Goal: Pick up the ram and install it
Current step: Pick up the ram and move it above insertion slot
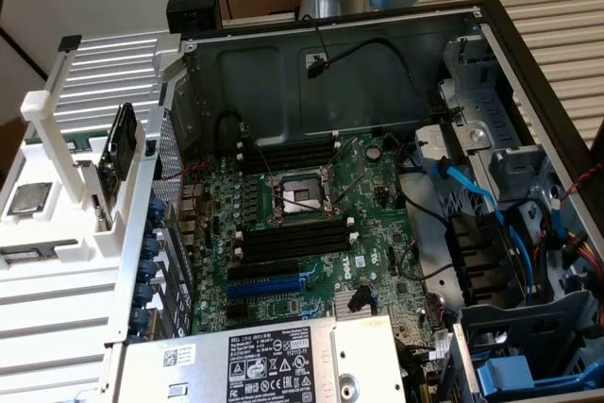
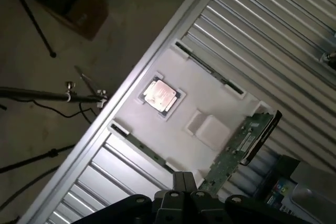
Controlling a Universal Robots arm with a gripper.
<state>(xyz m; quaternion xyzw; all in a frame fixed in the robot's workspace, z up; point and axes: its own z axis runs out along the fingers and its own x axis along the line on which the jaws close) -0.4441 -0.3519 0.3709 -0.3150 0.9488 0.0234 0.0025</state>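
Hovering with its black fingers pressed together and empty, the gripper (image 2: 182, 179) hangs above the edge of the white fixture (image 2: 197, 85). The closest thing to it is a circuit card, one end of it almost under the fingertips. From there the long axis runs away from the claw, past a square moulding (image 2: 211, 130), and finishes at a dark block on the far end (chip or clip, can't say). It's a green board, narrow and thin, peppered with tiny parts, and any label is too small to make out. The near end slips out of sight behind the gripper body.

Over to the exterior view: the ram (image 1: 119, 143) is at the left of the frame, in the fixture's front edge. It shows only as a thin dark strip. The long axis runs roughly across the picture. Whether it stands upright, slopes away or lies low, I cannot tell. The silver processor chip (image 1: 28, 197) sits lower left, and the motherboard (image 1: 311, 224) lies at centre frame with its black memory slots (image 1: 288, 153).
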